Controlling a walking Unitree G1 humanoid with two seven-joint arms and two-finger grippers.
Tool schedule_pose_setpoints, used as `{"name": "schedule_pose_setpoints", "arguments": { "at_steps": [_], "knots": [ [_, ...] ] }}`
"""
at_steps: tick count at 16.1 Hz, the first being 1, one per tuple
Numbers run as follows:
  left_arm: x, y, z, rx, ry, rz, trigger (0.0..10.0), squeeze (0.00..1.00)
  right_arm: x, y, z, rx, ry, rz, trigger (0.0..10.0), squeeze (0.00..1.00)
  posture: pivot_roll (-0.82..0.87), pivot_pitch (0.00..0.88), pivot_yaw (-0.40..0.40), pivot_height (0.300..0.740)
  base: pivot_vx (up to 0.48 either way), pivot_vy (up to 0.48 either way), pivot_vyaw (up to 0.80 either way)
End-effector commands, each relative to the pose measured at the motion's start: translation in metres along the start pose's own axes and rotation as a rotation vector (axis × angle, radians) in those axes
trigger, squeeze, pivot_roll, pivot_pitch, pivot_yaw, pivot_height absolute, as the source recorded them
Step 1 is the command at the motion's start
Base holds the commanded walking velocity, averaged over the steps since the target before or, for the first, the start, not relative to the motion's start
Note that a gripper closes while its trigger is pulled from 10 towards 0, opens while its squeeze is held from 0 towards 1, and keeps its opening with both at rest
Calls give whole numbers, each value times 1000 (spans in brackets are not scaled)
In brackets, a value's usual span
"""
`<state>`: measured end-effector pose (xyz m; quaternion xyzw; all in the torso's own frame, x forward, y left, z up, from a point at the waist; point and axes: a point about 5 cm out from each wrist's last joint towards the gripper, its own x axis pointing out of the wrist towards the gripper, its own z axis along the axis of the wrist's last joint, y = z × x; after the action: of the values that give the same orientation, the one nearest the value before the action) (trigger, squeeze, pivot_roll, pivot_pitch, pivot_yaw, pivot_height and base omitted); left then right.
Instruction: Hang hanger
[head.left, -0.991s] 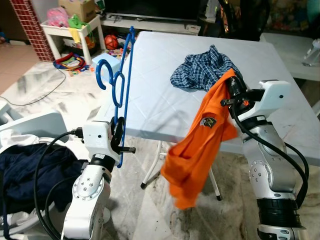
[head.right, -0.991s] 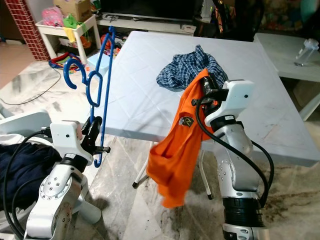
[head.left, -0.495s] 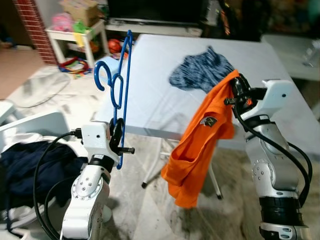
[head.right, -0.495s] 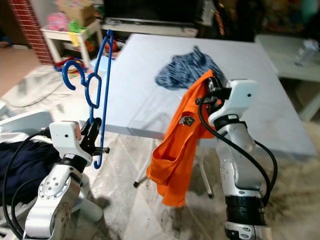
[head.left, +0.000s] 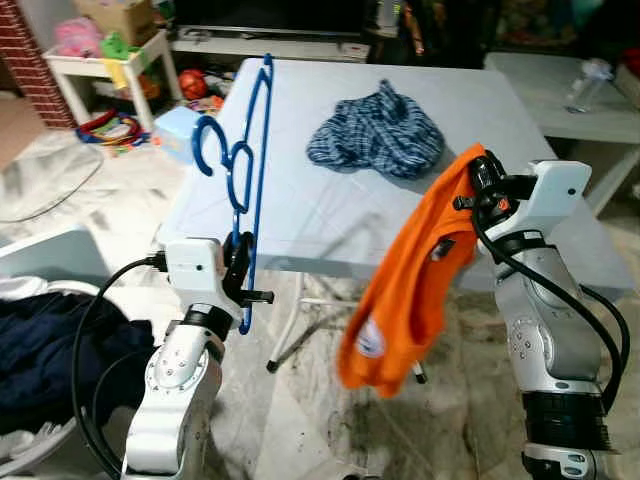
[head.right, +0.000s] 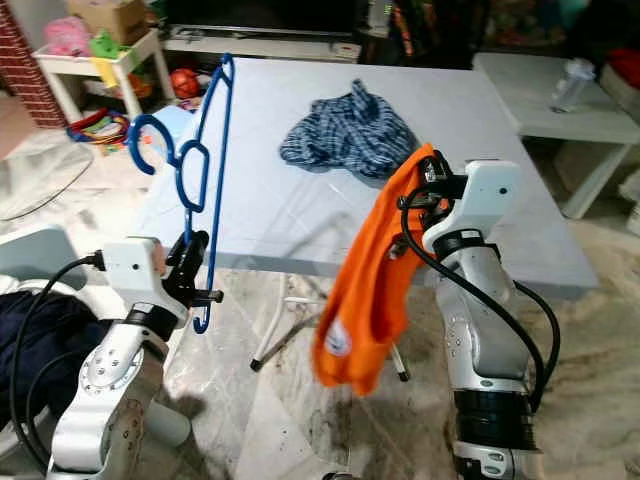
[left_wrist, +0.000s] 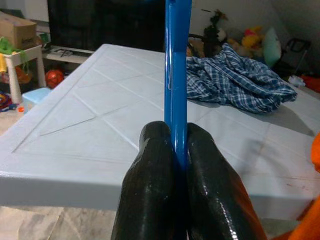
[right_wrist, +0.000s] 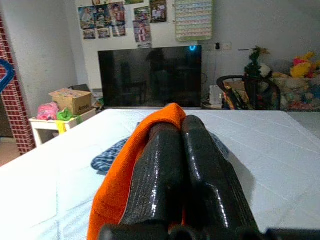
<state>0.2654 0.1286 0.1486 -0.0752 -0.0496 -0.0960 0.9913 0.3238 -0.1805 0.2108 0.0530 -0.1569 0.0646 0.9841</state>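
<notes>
Black fingers of left hand (left_wrist: 176, 150) pressed together on lower bar of blue hanger (head.left: 243, 190), pinching it. Hanger held upright beside near left corner of white worktop (head.left: 310, 210), hook at upper left, over floor. Right hand (head.left: 478, 186) raised at near edge of worktop, 2 fingers (right_wrist: 165, 170) clamped together on orange shirt (head.left: 410, 290). Shirt draped over hand, hanging free below worktop edge, white label patch low on cloth. Blue plaid shirt (head.left: 375, 133) crumpled on worktop beyond both hands, well apart from hanger. Dark navy clothes (head.left: 50, 350) heaped low at left, near left arm. Toys and small white shelf (head.left: 95, 70) at far left; dark TV screen (right_wrist: 150, 77) behind worktop.
</notes>
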Motion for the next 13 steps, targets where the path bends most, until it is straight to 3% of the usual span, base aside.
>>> {"name": "schedule_pose_setpoints", "arguments": {
  "at_steps": [1,13],
  "knots": [
    [1,-5,7,-6,-25,-31,10000,0,4,0,7,-6,-25,-6,10000,0,33,83,-24,740,277,0,0],
    [4,-7,12,-20,-48,-55,10000,0,10,1,9,-11,-37,0,10000,0,33,71,-26,740,390,0,0]
  ]
}}
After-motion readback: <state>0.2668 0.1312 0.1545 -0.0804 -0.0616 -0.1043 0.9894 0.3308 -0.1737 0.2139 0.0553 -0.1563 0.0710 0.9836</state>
